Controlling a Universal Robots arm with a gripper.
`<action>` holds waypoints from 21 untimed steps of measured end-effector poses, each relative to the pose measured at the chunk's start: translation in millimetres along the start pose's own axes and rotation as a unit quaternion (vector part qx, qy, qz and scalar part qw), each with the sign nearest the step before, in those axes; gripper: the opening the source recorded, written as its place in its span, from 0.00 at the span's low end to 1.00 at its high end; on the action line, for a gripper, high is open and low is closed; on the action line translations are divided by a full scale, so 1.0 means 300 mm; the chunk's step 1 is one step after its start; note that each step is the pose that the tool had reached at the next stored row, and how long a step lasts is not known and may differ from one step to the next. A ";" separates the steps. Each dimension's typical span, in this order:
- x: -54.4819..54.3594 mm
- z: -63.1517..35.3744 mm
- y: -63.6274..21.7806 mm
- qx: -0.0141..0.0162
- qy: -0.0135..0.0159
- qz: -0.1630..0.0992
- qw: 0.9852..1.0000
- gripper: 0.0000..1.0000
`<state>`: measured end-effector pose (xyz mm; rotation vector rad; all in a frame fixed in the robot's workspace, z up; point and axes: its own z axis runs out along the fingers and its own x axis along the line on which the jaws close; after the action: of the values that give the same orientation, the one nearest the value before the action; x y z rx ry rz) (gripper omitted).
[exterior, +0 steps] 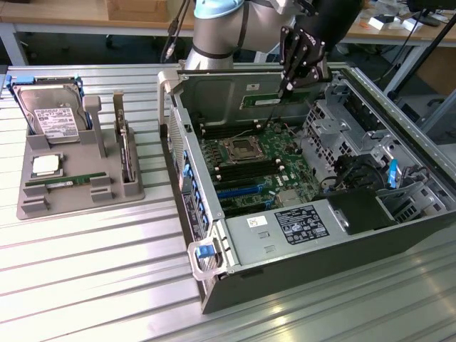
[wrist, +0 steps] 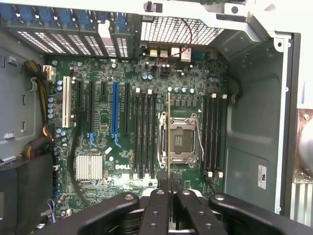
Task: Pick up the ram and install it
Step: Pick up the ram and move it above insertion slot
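**Item 1, tool** (exterior: 286, 85) (wrist: 168, 185): I am holding it pressed together on the ram (exterior: 274, 100) (wrist: 168, 142), pinching the stick by its flat faces. The ram is hanging edge-down above the motherboard (exterior: 251, 169) (wrist: 105, 125). It is lying parallel to the memory slots (wrist: 145, 132), over the left part of the processor socket (exterior: 241, 149) (wrist: 179, 139) in the wrist view. I judge this hold is keeping the contact edge facing the board so that it can meet a slot squarely. The ram is not touching the board yet.

**Item 2, computer case** (exterior: 217, 92): it is lying open on its side, taking up the worktop (exterior: 107, 278) from the middle toward the edge on the exterior view's right. The open side is giving me access from above. It is holding the motherboard, a labelled power supply (exterior: 299, 225) at the near end and drive cages (exterior: 335, 121) on the exterior view's right.

**Item 3, grey holder** (exterior: 78, 204): it is sitting near the worktop's edge on the exterior view's left, well apart from the case. It is holding a hard drive (exterior: 48, 117) propped at the far end, a square processor chip (exterior: 45, 165) in its own recess, and a second ram stick (exterior: 68, 182) lying in a groove. I judge each recess is keeping its part in a known spot for pickup.
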<state>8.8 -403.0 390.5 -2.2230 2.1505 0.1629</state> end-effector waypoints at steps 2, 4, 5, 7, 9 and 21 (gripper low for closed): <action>0.001 0.010 -0.003 0.000 0.000 0.000 1.000 0.12; 0.002 0.018 -0.006 0.000 0.000 0.000 1.000 0.12; 0.002 0.019 -0.007 0.000 0.000 0.000 1.000 0.12; 0.003 0.022 -0.011 0.000 0.000 0.000 1.000 0.12; 0.003 0.026 -0.014 0.000 0.000 0.000 1.000 0.12; 0.004 0.033 -0.021 0.000 0.000 0.000 1.000 0.12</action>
<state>14.7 -403.0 380.1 -2.2232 2.1504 0.1629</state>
